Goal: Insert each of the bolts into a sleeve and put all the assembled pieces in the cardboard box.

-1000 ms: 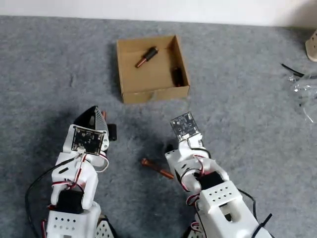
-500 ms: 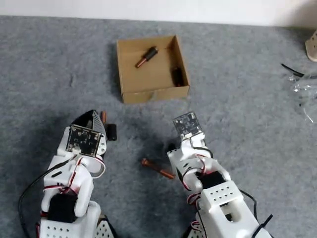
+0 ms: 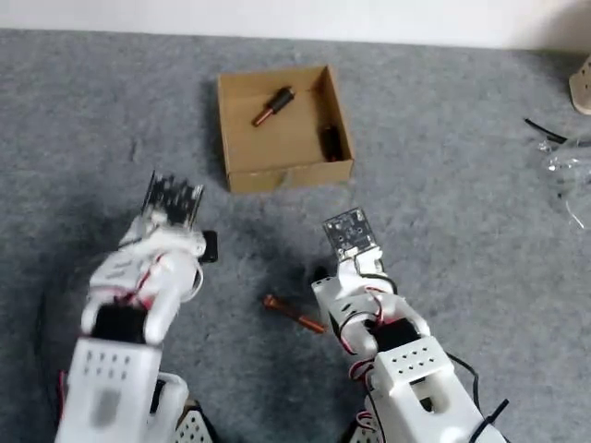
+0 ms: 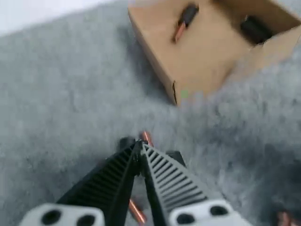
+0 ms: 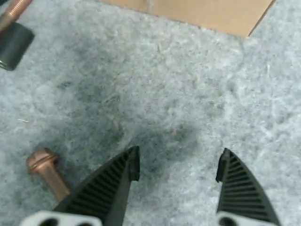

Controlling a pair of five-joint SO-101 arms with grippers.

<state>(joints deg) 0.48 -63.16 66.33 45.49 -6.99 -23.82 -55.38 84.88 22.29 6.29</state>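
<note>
Loose bolt (image 3: 294, 313) lies flat on the grey carpet (image 3: 462, 277), head towards the left arm, long axis slanting across the front of the right arm; right gripper (image 5: 178, 163) hangs just beside it, jaws spread and holding nothing, and is the nearer. Left gripper (image 4: 141, 149) is closed, holding nothing, its tip just beside the black sleeve (image 3: 210, 245). Cardboard box (image 3: 286, 173) sits beyond; two assembled pieces (image 3: 272, 106) lie inside.

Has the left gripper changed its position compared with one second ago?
Yes. In the high view, the left gripper has tilted upward, though its fingers have hardly shifted in relation to the cardboard box.
</note>
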